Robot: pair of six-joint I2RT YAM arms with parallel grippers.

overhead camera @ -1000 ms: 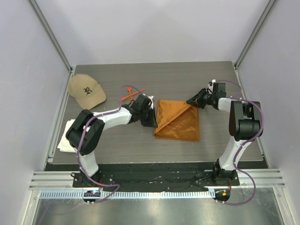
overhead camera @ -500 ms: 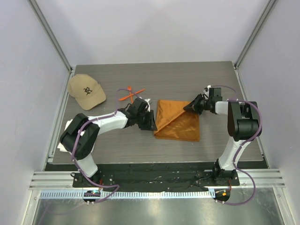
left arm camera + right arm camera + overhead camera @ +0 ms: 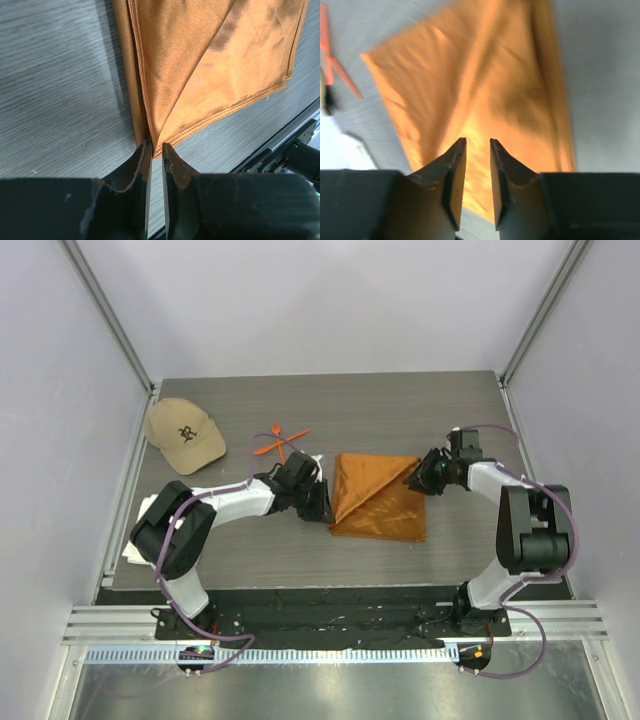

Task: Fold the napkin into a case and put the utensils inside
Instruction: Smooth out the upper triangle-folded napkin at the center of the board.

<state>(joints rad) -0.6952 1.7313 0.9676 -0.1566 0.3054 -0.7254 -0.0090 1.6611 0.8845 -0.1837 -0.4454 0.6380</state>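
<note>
Left tool [image 3: 154,146] barely apart at napkin [image 3: 200,65] corner, can't tell if gripping. Right tool [image 3: 477,142] apart over opposite corner. One napkin, two utensils [image 3: 280,441].

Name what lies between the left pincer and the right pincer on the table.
The folded napkin fills the stretch between the left pincer and the right pincer, one at each side of it. The top view shows this.
</note>
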